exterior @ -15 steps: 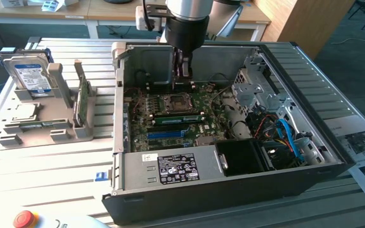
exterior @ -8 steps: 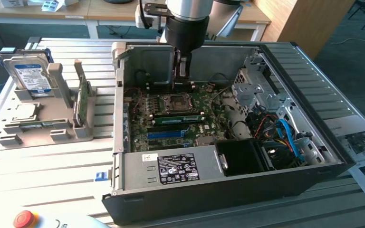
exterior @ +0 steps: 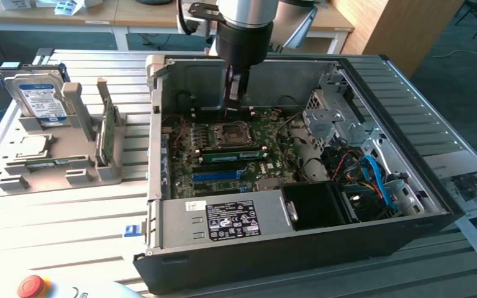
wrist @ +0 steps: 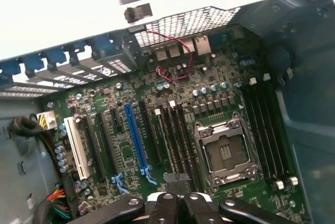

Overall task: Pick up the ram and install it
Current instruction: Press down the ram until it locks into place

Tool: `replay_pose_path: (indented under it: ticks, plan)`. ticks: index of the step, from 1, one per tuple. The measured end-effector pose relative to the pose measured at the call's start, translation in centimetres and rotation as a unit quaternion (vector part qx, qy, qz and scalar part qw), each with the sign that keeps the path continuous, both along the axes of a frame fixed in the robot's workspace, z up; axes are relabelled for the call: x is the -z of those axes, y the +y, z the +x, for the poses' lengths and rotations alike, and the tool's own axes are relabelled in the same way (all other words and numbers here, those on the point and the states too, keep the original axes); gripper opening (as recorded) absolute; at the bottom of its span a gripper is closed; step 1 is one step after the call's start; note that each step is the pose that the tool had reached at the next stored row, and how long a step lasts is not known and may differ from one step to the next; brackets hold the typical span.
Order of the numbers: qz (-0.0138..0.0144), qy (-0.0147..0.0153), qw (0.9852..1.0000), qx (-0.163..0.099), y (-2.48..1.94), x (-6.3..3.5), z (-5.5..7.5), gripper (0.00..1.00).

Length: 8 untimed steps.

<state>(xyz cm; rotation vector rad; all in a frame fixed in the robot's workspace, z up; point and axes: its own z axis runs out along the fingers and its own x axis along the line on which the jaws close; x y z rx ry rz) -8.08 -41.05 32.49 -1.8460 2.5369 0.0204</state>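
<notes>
The ram (exterior: pixel 234 153), a long narrow green stick, stands in a slot on the motherboard (exterior: pixel 181 146) just beside the CPU socket (exterior: pixel 224 133), inside the open computer case (exterior: pixel 305 248). My gripper (exterior: pixel 235 104) hangs inside the case above the socket area, higher than the ram and apart from it. In the wrist view my gripper (wrist: pixel 178 199) has its black fingers pressed together with nothing between them. It hovers over the end of the dark memory slots (wrist: pixel 175 140) next to the CPU socket (wrist: pixel 225 153).
A grey holder (exterior: pixel 56 171) at the exterior view's left carries a hard drive (exterior: pixel 40 96), an upright green card (exterior: pixel 106 127) and a flat green strip (exterior: pixel 52 162). Case walls, a drive cage (exterior: pixel 334 121), cables (exterior: pixel 375 177) and the power supply (exterior: pixel 230 220) ring the motherboard. A red button (exterior: pixel 33 286) sits in front.
</notes>
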Motion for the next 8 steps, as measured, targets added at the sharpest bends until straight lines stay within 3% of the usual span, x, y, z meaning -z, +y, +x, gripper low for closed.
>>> replay_pose_path:
  ticks: [4, 8]
  plan:
    - [0.0000, 0.0000, 0.9995, 0.031, 0.00, 0.08, 0.00, 0.10]
    - [0.0000, 0.0000, 0.9980, 0.064, 0.00, 0.18, 0.00, 0.10]
